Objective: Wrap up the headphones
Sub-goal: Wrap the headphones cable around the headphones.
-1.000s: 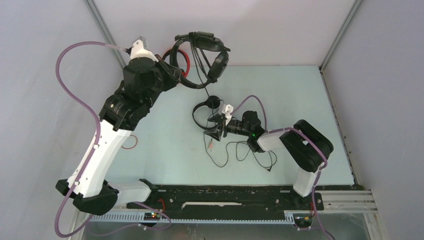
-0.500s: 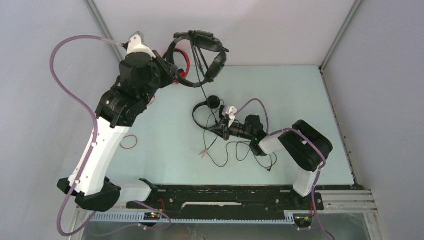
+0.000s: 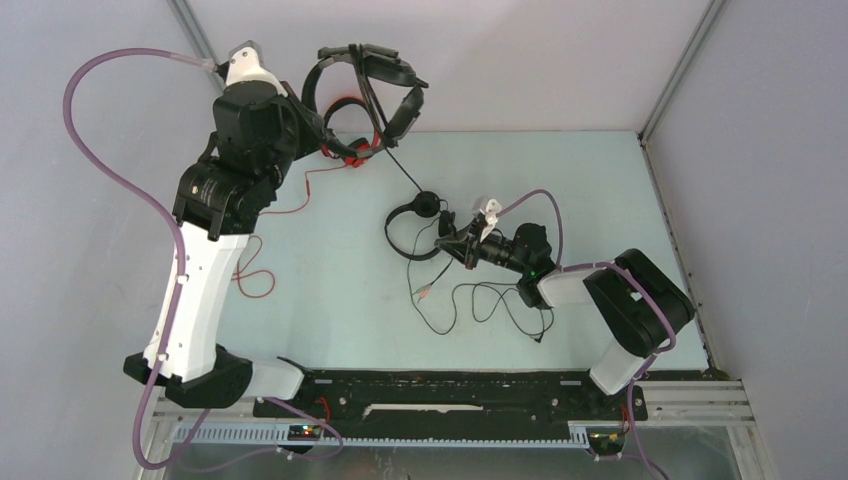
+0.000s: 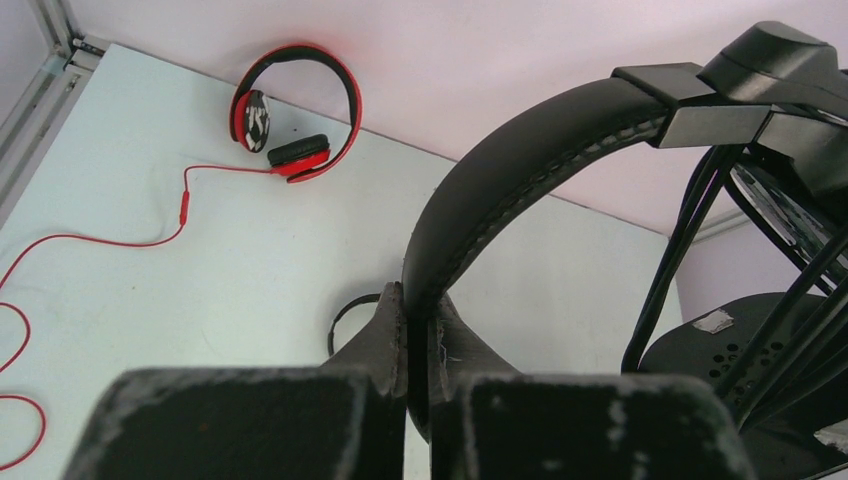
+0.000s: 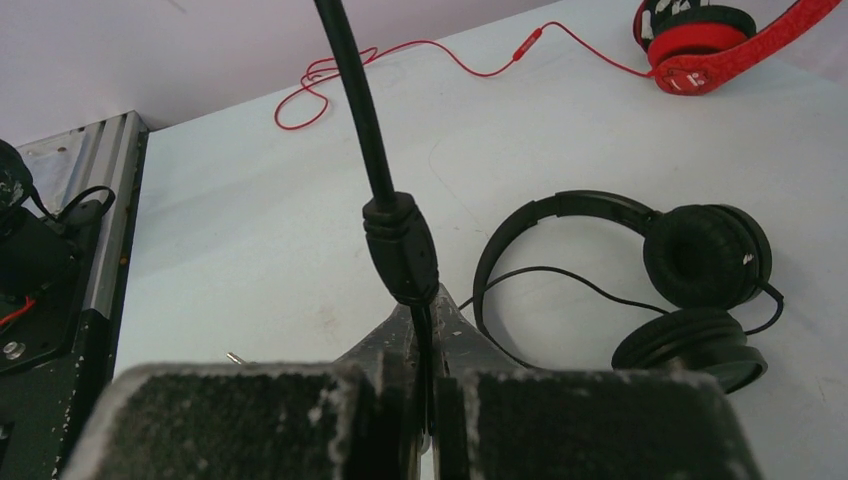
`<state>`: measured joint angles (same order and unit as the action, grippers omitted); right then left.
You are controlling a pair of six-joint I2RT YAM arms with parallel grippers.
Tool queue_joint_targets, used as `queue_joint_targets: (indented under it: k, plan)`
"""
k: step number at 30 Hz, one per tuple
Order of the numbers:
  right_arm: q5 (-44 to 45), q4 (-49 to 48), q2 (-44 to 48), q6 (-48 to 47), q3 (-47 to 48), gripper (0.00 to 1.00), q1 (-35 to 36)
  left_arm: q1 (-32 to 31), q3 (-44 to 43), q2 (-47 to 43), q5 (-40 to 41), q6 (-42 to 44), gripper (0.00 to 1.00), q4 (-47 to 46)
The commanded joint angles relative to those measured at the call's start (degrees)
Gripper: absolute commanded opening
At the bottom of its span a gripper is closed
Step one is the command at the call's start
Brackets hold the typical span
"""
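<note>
A black headset (image 3: 368,72) hangs raised at the back, my left gripper (image 4: 418,305) shut on its headband (image 4: 520,170). Its thin black cable (image 3: 410,185) runs taut down to my right gripper (image 3: 447,243). In the right wrist view that gripper (image 5: 425,300) is shut on the cable just below a thick collar (image 5: 400,240). A second black headset (image 5: 700,260) lies flat on the table beside the right gripper, its headband (image 3: 395,228) toward the left. The red headset (image 3: 345,150) lies against the back wall, its red cable (image 4: 100,235) trailing left.
Loose black cable (image 3: 470,305) loops on the table in front of the right gripper, ending in a plug (image 3: 540,338). The red cable (image 3: 255,275) curls near the left arm. White walls close the back and sides; a black rail (image 3: 450,400) lines the near edge.
My right gripper has shut on the black cable and drawn back right. The left arm swung left and up with the black headset, pulling the cable taut and uncovering the red headset.
</note>
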<state>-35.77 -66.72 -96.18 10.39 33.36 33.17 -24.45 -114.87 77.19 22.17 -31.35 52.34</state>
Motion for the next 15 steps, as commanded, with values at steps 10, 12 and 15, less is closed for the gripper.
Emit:
queue_joint_targets:
  k: [10, 12, 15]
  plan:
    - [2.04, 12.4, 3.98, 9.46, 2.99, 0.0, -8.4, 1.49, -0.48, -2.86, -22.49, 11.51, 0.0, 3.2]
    - [2.14, 18.99, 4.96, 9.23, 5.55, 0.0, -9.69, 1.5, 4.02, -4.33, -28.61, 14.84, 0.0, 2.69]
    - [1.18, 28.17, 6.51, 9.52, 10.18, 0.0, -11.5, 1.43, 11.01, -6.66, -35.6, 18.72, 0.0, 1.27]
